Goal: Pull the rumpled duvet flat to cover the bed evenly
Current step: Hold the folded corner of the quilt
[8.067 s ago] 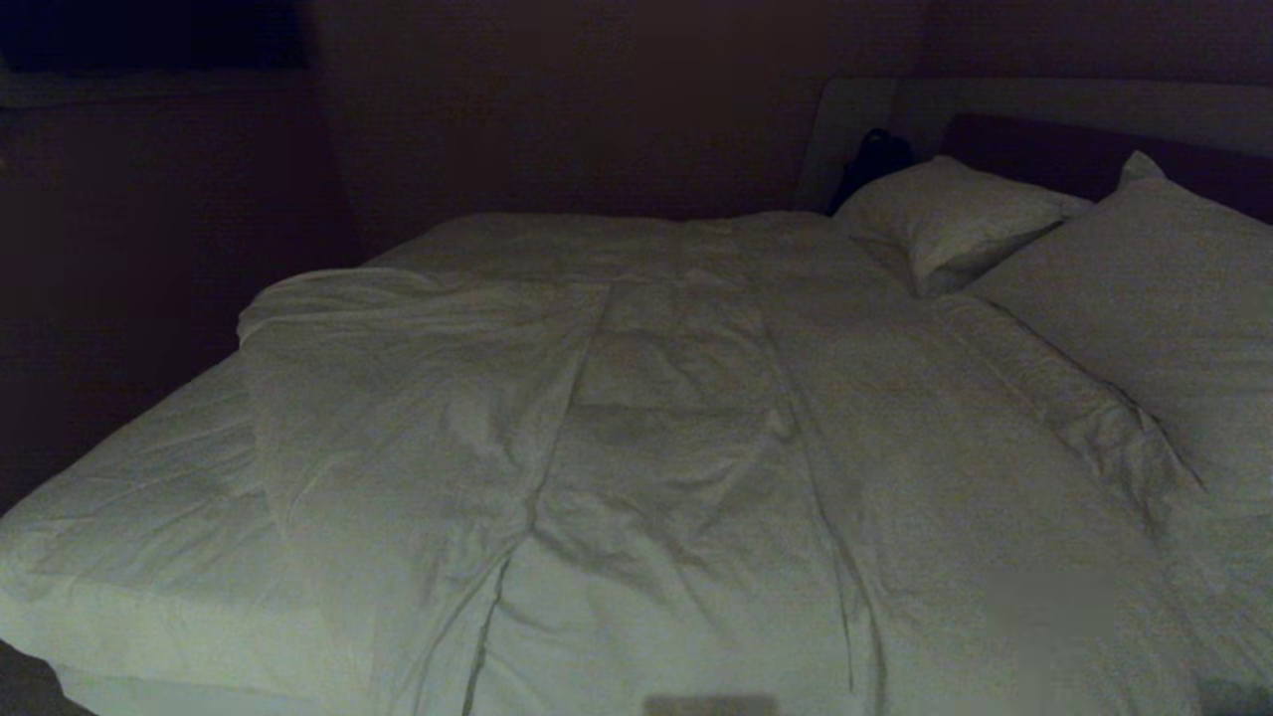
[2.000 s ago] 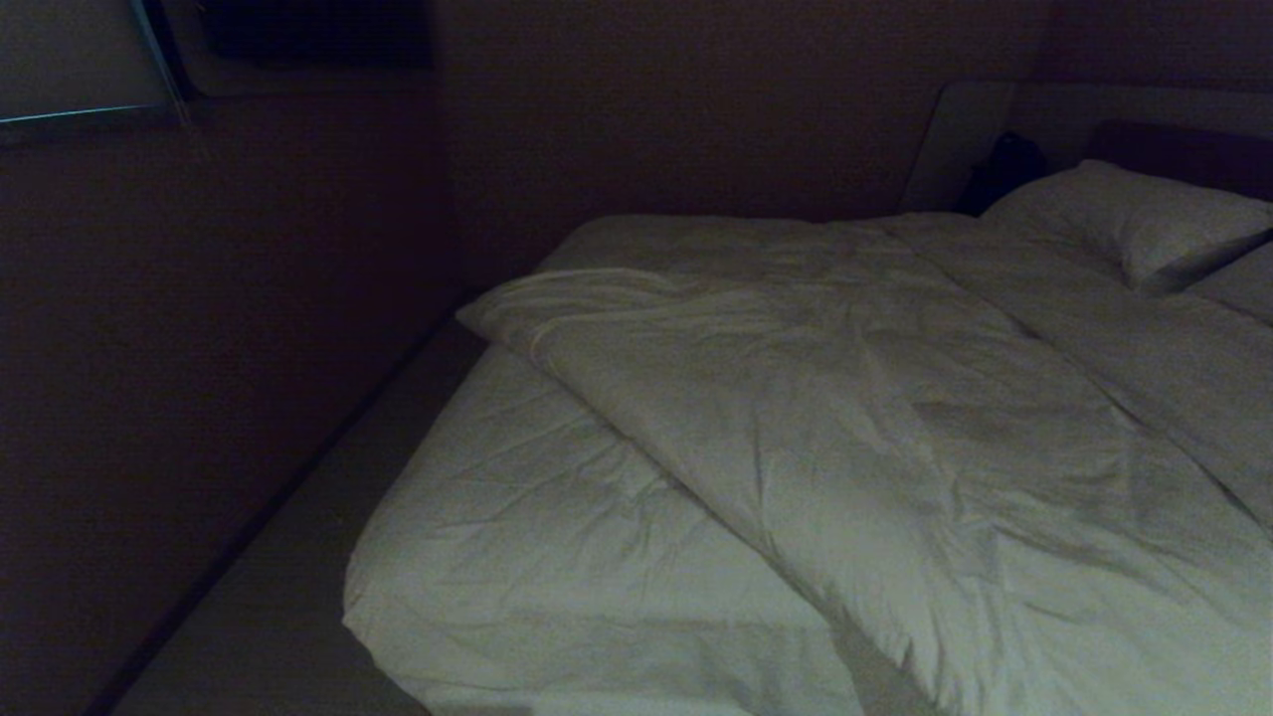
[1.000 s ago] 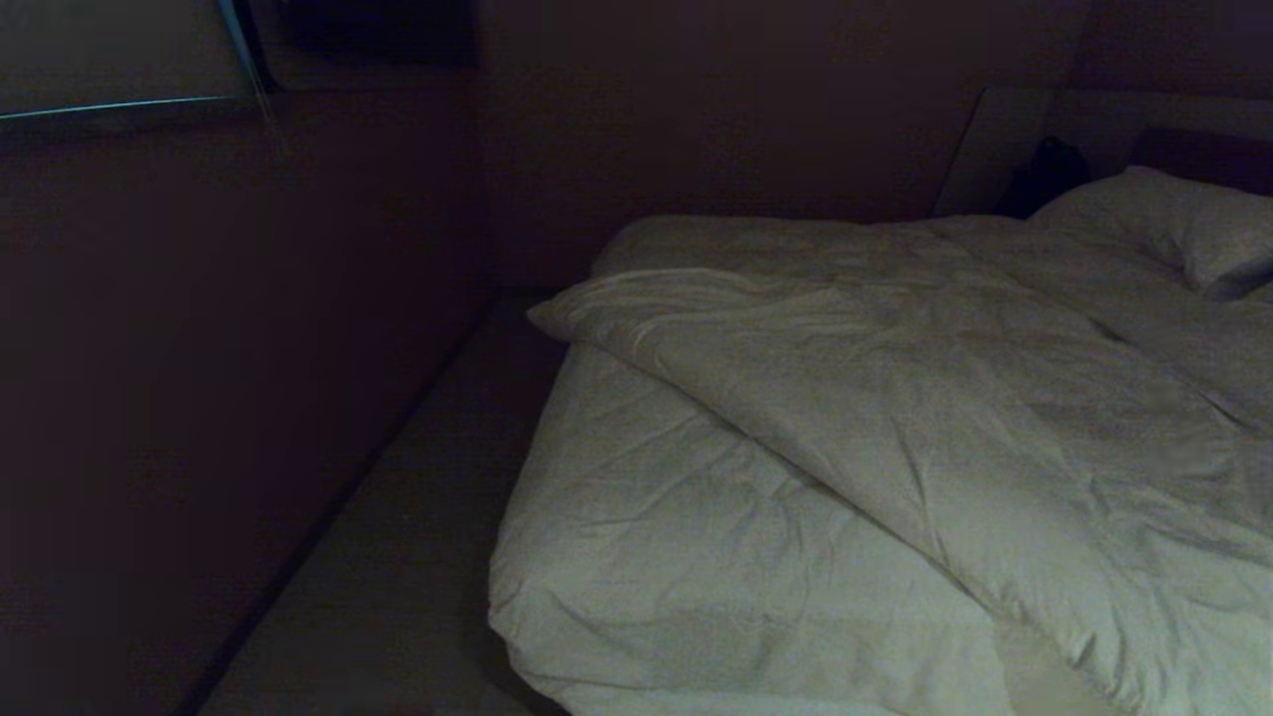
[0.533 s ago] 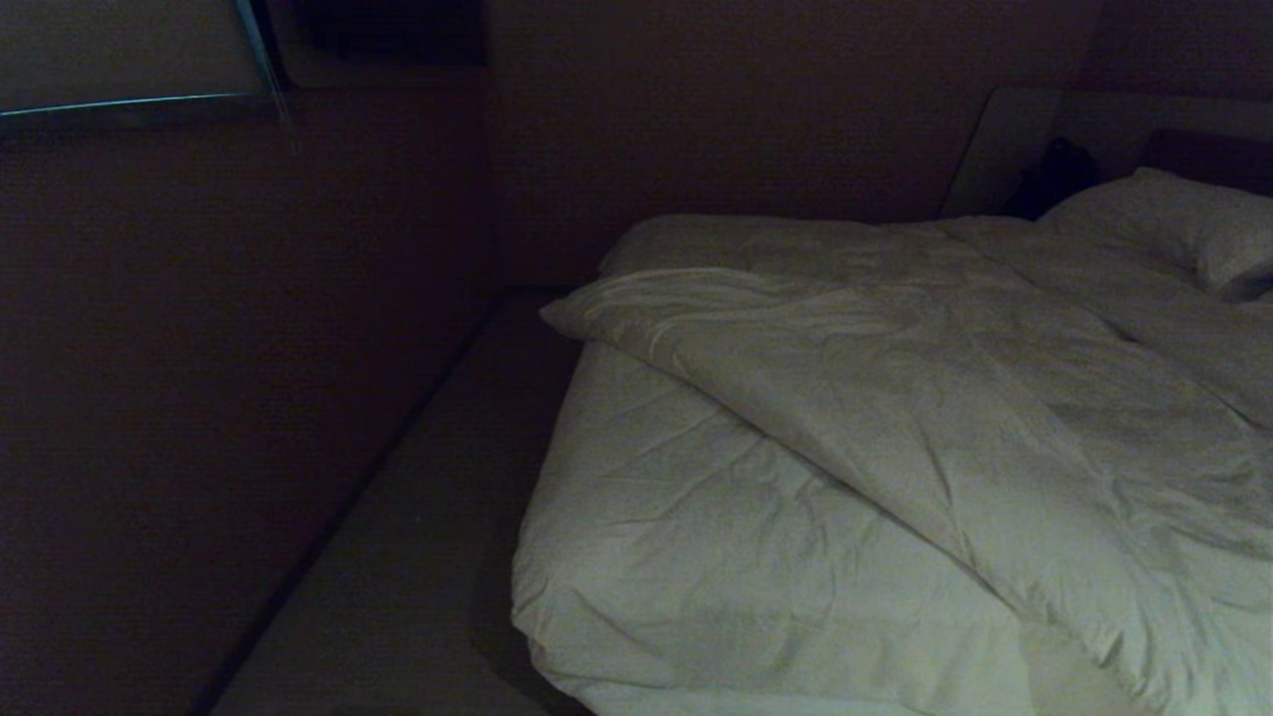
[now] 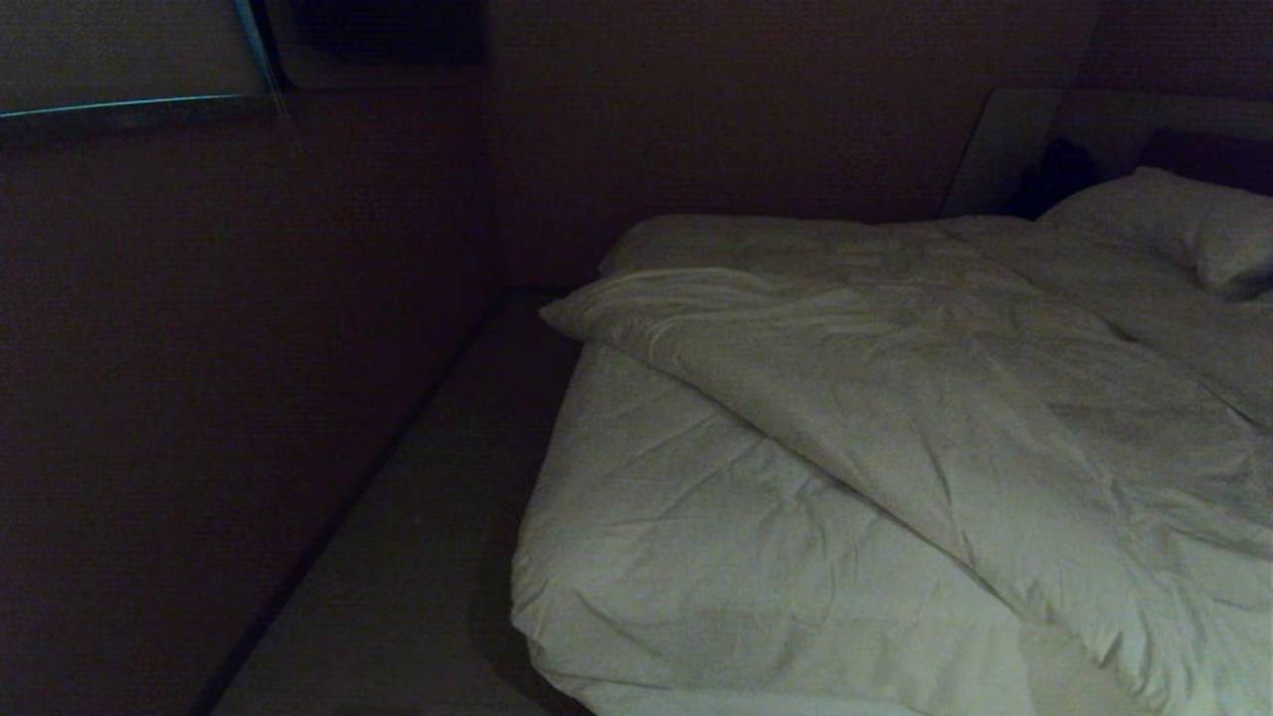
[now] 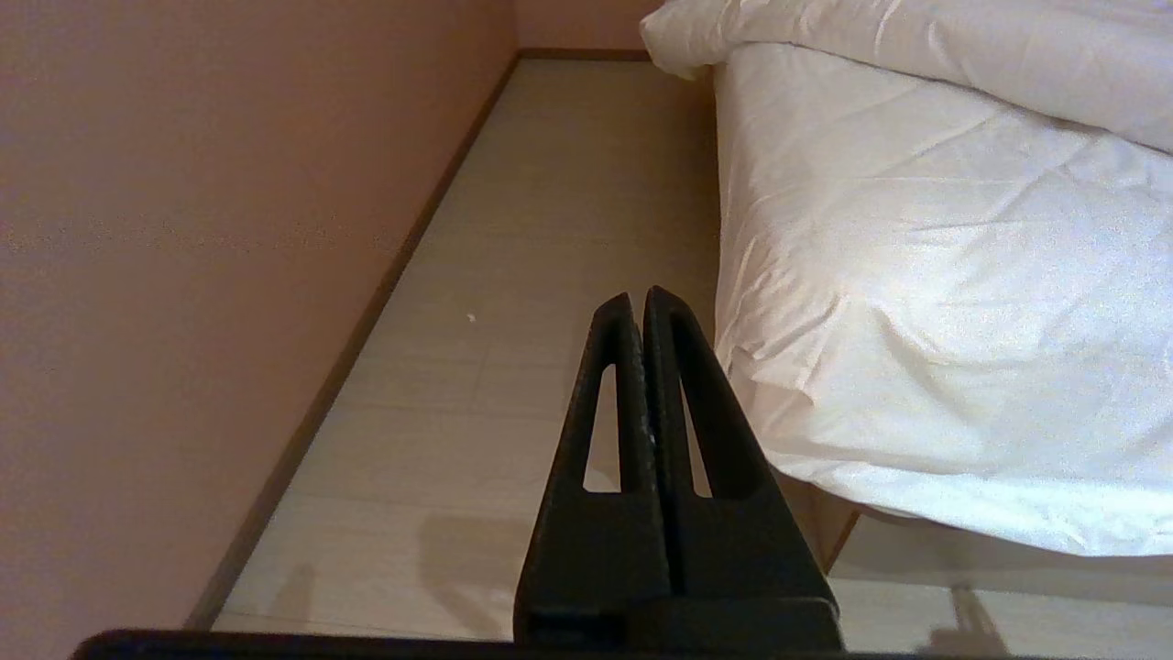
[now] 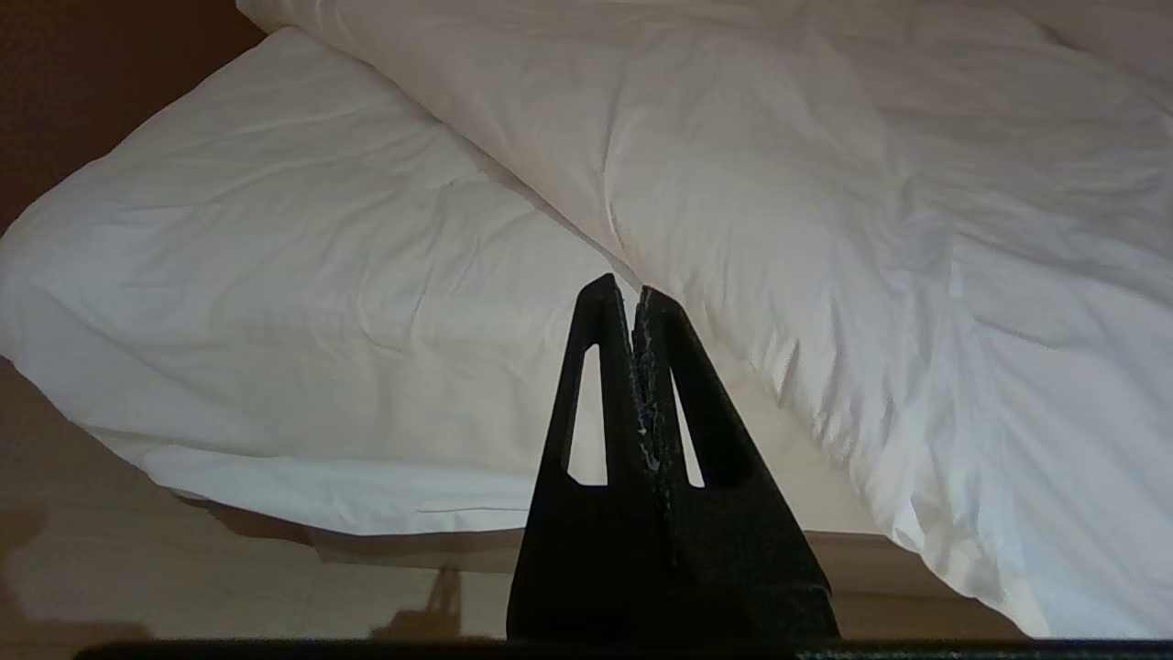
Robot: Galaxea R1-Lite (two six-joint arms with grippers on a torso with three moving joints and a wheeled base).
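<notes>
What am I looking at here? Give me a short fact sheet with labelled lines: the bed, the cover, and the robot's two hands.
bed: white mattress sheet bare at the near left corner
duvet: rumpled, lying diagonally, leaving that corner uncovered
pillow: at the far right, by the headboard
left hand: shut, empty, above the floor beside the bed
right hand: shut, empty, facing the duvet's edge
task status: not started, neither hand touches the duvet
</notes>
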